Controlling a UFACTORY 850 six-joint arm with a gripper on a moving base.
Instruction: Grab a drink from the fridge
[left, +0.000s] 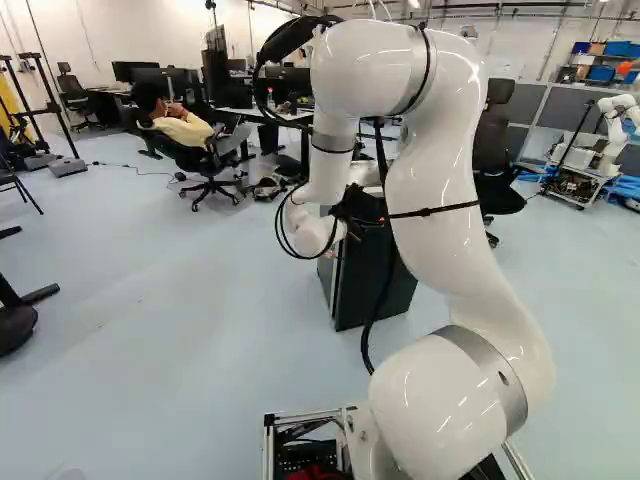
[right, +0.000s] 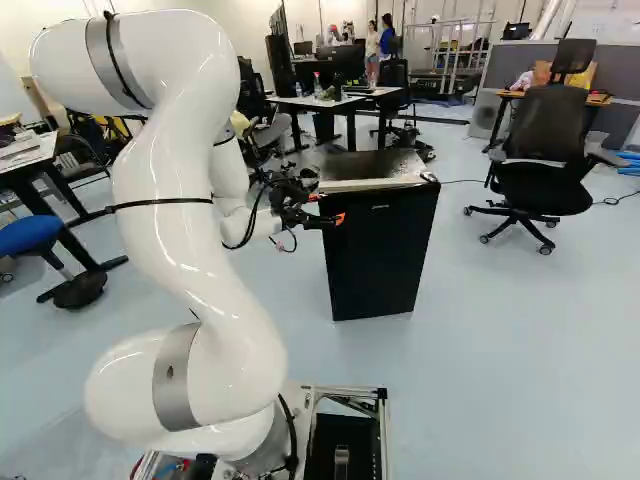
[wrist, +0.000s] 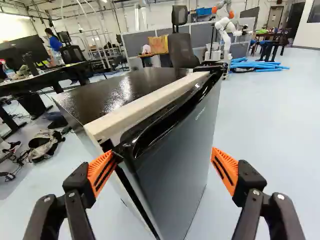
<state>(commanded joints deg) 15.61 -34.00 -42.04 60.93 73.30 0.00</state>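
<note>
Gripper wide open, empty — two orange pads near one black fridge.

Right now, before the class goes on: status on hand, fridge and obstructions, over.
Hand open, nothing gripped. Fridge door ahead, one finger close by its top corner. Door's in the way, hiding the inside.

Pale blue floor — black fridge, wheeled chair on it.
</note>
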